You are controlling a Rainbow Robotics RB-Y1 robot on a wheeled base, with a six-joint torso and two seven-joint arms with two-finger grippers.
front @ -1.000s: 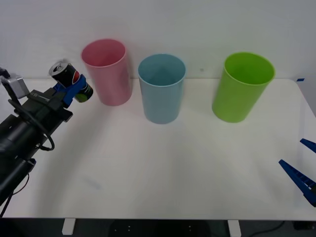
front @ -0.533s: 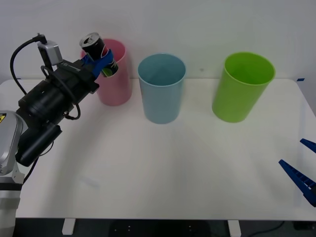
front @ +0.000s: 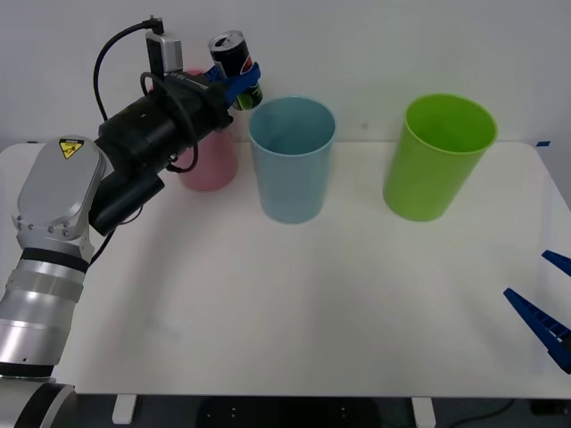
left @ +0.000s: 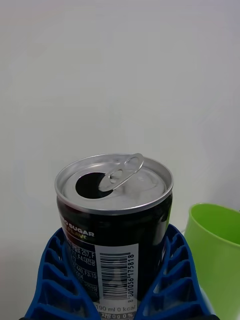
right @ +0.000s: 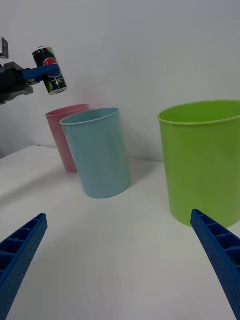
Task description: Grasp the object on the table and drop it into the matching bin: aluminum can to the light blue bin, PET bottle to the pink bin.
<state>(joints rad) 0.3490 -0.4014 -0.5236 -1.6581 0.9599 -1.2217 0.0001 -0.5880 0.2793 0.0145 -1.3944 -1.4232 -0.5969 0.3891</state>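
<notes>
We see the left gripper (front: 237,83) squeezing the aluminum can (front: 234,64) between its two blue fingers (left: 55,270), one on each side of the can's lower body. The can's top half sticks out past the fingers. In the front view the can is up in the air, just above and beside the light blue bin's (front: 292,159) rim, on the side toward the pink bin (front: 211,165). The can's long side runs mostly up and down but leans a bit, with the silver top (left: 114,182) pointing up and away from the light blue bin and its base nearer that bin. The opened hole and pull tab face up. On the far side of the light blue bin stands the green bin (front: 437,156). All three bins sit on the white table (front: 294,303). Well away from the light blue bin, past the green one, the right gripper (right: 120,260) waits up above the table with its fingers spread wide and nothing in them.
</notes>
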